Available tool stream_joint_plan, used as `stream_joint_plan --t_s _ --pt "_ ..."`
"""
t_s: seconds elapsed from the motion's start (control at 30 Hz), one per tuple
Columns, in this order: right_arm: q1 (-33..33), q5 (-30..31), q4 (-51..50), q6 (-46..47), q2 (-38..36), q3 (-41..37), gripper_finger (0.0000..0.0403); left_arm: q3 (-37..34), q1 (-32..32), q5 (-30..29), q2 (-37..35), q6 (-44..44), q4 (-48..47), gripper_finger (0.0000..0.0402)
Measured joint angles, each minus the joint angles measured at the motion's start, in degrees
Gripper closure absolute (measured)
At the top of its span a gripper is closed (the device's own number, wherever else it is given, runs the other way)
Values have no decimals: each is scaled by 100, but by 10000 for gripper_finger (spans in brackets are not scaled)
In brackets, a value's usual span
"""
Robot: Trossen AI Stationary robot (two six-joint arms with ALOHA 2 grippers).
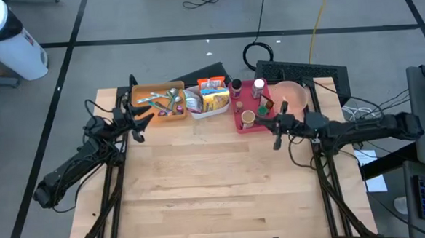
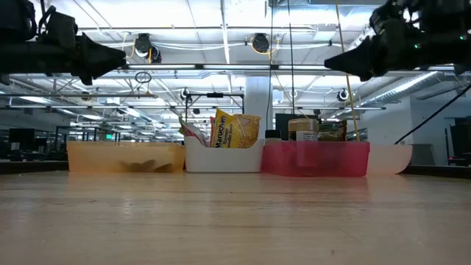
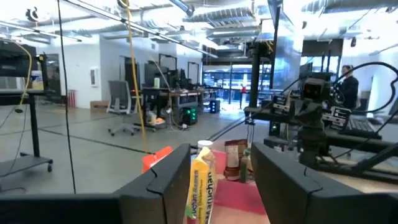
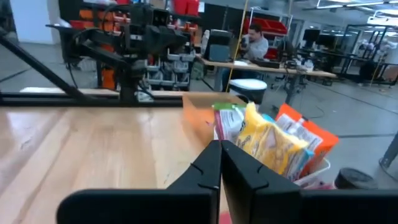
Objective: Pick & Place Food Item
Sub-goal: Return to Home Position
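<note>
A large open workshop with a grey floor surrounds a pale wooden tabletop [image 1: 223, 184]. Along its far edge stand, in a row, an orange bin [image 2: 125, 156], a white bin [image 2: 221, 160], a pink bin [image 2: 316, 158] and a pale pink bowl [image 1: 291, 94].

The seasoning bottles [image 2: 303, 130] stand upright inside the pink bin. A yellow noodle packet [image 2: 237, 129] leans in the white bin beside it.

Both arms hang well above the tabletop, touching nothing. The left arm reaches in from the near left corner. The left gripper [image 1: 143, 114] hovers at the near side of the orange bin and points along the row toward the other arm. Its fingers [image 3: 161, 183] are partly open and hold nothing.

The right arm stretches in level from the right edge. The right gripper [image 1: 275, 124] hovers at the near right corner of the pink bin. Its fingers [image 4: 208, 165] are pressed flat together with nothing between them.
</note>
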Motion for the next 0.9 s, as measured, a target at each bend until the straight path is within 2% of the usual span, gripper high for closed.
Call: stream_joint_plan --t_s 0.23,0.5,0.63,0.9 --pt "-10 -462 -132 179 -838 -581 402 -2 0 57 0 120 -367 229" --pt "-12 -413 -688 221 -1713 -810 402 -2 10 198 0 130 -375 229" --pt "-17 -144 -1180 58 -1922 -816 403 -2 179 201 0 180 -492 229" --pt "-18 -94 -1456 -333 -2150 -816 403 -2 535 374 0 184 -670 229"
